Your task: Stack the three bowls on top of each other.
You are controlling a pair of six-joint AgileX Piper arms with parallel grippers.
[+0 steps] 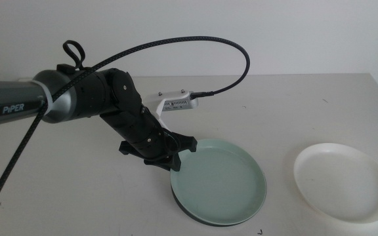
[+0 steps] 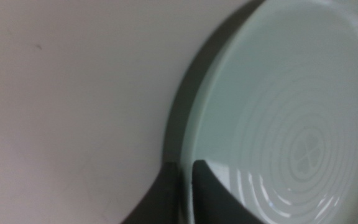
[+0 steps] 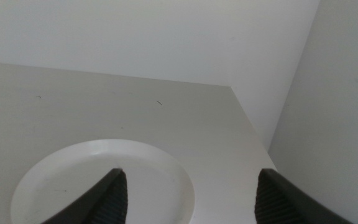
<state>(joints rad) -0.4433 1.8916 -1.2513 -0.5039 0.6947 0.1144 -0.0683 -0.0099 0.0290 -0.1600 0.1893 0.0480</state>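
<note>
- The left pincer (image 1: 174, 162) reaches in from the left side of the middle view and is clamped on the far-left rim of the mint green bowl (image 1: 220, 178).
- In the left wrist view its two dark jaws stand close together, with the thin rim of the mint green bowl (image 2: 278, 106) pinched between them.
- The mint green bowl sits on top of a darker bowl, the dark grey bowl (image 1: 188, 211), of which only a narrow edge shows below it on the near-left side.
- Nothing lies inside the mint green bowl; its floor shows fine rings and a small clover-like mark.
- The white bowl (image 1: 343, 181) lies alone on the worktop (image 1: 287, 105), well apart to the right of the stack, and it holds nothing.
- The right pincer (image 3: 188, 199) does not show in the middle view; in the right wrist view its jaws are wide apart and are held level, short of the white bowl (image 3: 98, 186), not touching it.
</note>
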